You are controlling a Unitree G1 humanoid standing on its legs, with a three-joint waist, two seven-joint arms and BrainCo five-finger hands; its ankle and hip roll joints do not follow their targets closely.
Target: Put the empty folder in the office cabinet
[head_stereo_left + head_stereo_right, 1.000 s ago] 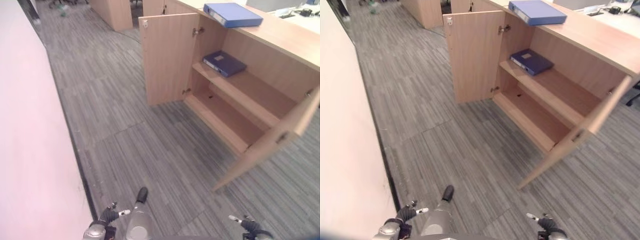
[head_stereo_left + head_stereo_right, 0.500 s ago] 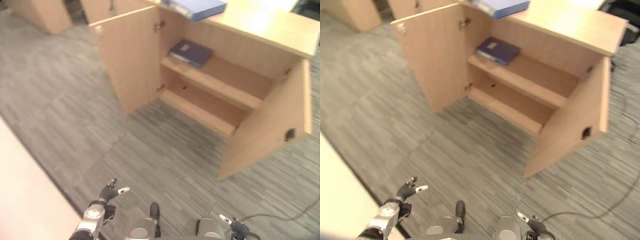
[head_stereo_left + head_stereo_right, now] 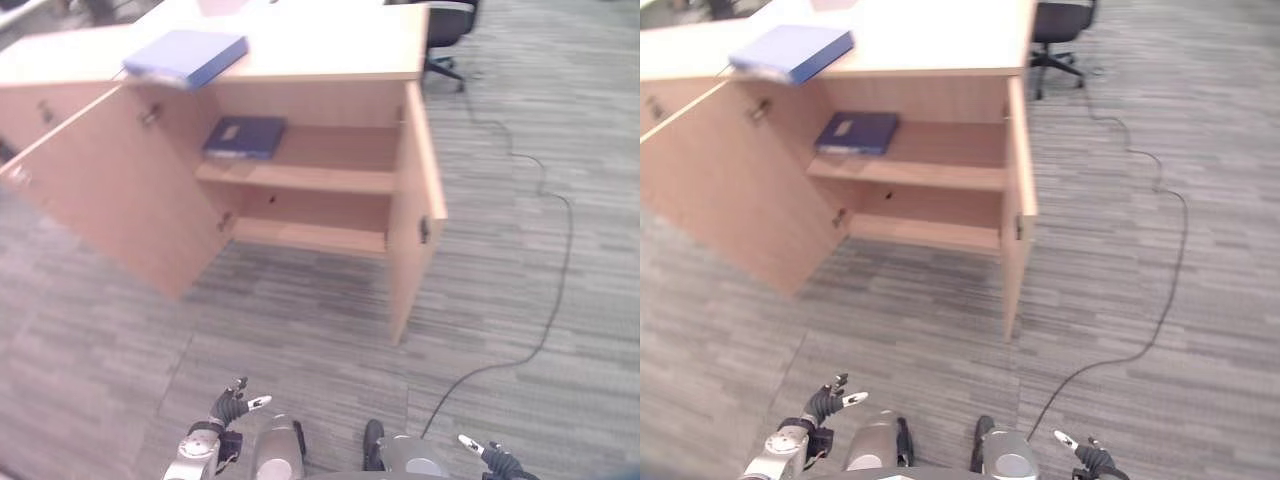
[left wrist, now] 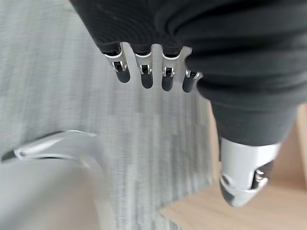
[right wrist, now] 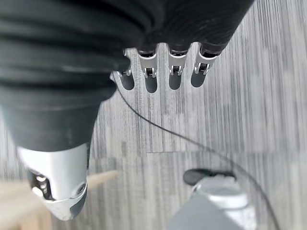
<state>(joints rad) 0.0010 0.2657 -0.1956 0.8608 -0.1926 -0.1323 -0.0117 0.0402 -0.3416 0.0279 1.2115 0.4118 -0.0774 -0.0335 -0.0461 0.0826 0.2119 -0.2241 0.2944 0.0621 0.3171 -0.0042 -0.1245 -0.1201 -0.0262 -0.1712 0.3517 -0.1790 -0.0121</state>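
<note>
On cabinet [image 3: 300, 60] top: folder [image 3: 186, 56] | shelf: second folder [image 3: 245, 136] | doors open

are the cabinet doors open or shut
Open. Both cabinet doors are swung outward, showing the shelves and a blue folder lying on the upper one.

Both cabinet doors [image 3: 110, 205] stand swung wide, leaving the shelves open from the front. A dark blue folder [image 3: 244, 137] takes the upper shelf's left end; the lower shelf [image 3: 310, 236] lies bare.
</note>
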